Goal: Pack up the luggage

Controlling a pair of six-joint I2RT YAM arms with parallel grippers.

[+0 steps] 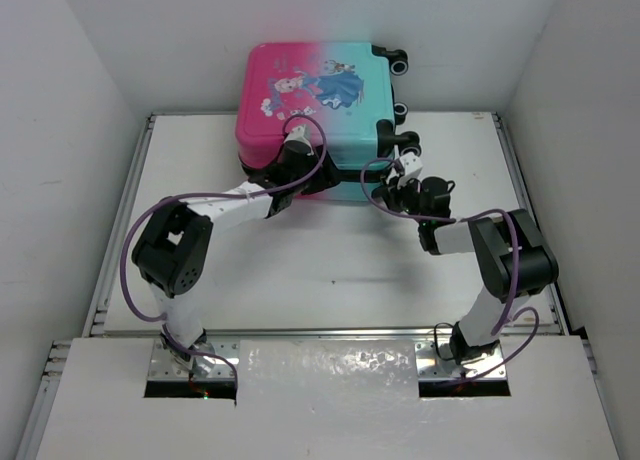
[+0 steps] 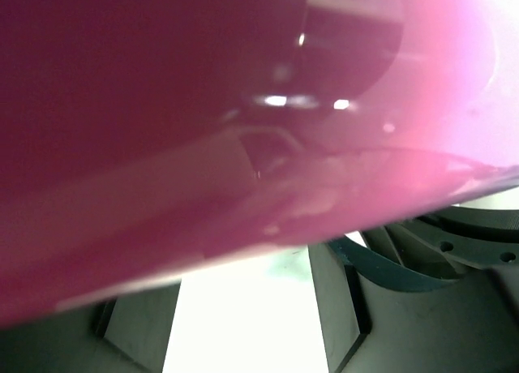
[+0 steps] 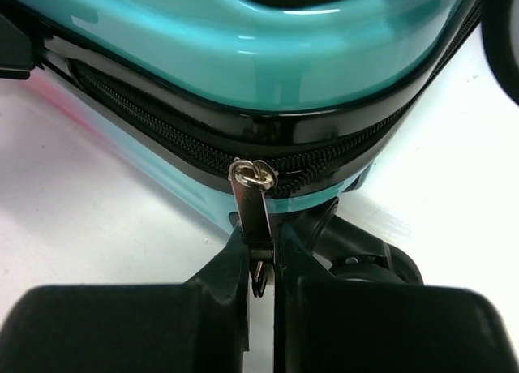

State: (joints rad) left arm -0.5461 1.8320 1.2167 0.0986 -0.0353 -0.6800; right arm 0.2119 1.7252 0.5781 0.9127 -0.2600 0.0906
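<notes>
The luggage (image 1: pixel 320 100) lies flat at the far middle of the table, pink on the left and teal on the right, its zip line running shut past the corner. My right gripper (image 1: pixel 398 178) is at its near right corner. In the right wrist view this gripper (image 3: pixel 261 255) is shut on the metal zipper pull (image 3: pixel 253 199), which hangs from the black zip under the teal shell (image 3: pixel 243 49). My left gripper (image 1: pixel 292 160) rests at the pink near edge. Its fingers (image 2: pixel 349 308) stand apart, their tips hidden by the pink shell (image 2: pixel 243 105).
Small black wheels (image 1: pixel 402 110) stick out on the luggage's right side, and one wheel (image 3: pixel 365 259) sits right behind my right fingers. White walls close in the table on three sides. Bare white tabletop (image 1: pixel 330 260) lies between the arms and the luggage.
</notes>
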